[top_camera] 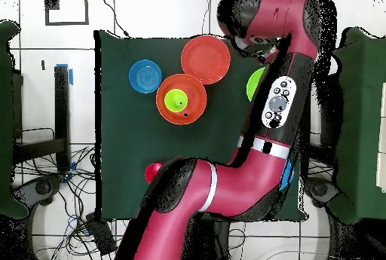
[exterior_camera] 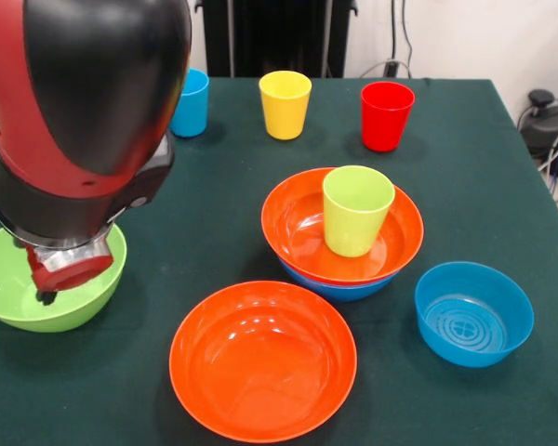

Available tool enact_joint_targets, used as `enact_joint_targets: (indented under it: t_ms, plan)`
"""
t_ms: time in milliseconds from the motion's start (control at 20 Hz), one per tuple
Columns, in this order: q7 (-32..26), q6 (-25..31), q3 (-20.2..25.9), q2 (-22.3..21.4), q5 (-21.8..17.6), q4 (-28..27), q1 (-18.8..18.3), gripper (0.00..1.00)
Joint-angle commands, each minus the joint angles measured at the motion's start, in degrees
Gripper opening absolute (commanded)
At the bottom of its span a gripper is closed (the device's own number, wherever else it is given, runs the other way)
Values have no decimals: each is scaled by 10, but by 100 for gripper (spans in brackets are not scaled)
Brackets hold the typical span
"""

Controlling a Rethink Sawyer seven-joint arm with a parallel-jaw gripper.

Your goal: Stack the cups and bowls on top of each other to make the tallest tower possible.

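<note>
A: Gripper status?

B: Gripper (exterior_camera: 46, 295) is above the lime green bowl (exterior_camera: 9, 283) at the table's left side in the front view. Only a dark tip shows below the red wrist flange. Can't tell whether it's open or closed, or whether it has hold of anything.

A: Arm?

B: The arm (exterior_camera: 84, 111) fills the upper left of the front view and hides part of the bowl. In the overhead view it sweeps from the base at the bottom up along the right side of the table, and only a sliver of the green bowl (top_camera: 253, 84) shows beside it.

A: Tower?

B: The tower (exterior_camera: 344, 237) sits mid-table, right of centre in the front view: a blue bowl (exterior_camera: 339, 286) at the bottom, with just its rim and lower wall showing, an orange bowl (exterior_camera: 298, 228) nested in it, and a lime green cup (exterior_camera: 356, 209) upright inside the orange one.

A: Loose pieces?

B: A second orange bowl (exterior_camera: 262, 358) sits at the near edge, just beside the tower and empty. A smaller blue bowl (exterior_camera: 474, 311) stands alone to the tower's right. Three cups are lined up along the far edge: blue cup (exterior_camera: 192, 102), partly behind the arm, then yellow cup (exterior_camera: 285, 104), then red cup (exterior_camera: 387, 115). All upright and apart from each other.

A: Surface?

B: A dark green table (exterior_camera: 502, 186).
</note>
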Motion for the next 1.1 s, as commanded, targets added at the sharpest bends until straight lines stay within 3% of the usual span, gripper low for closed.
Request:
enact_joint_targets:
  t_ms: [50,300,550,800,1100]
  plan:
    - [-65,83,170,-16,-157,24,5,100]
    - [-69,79,277,-36,-248,44,-17,100]
    - [-60,67,361,-47,-303,62,-41,100]
    - [-44,33,408,-47,-312,76,-61,100]
    - [-37,22,434,-47,-325,88,-72,100]
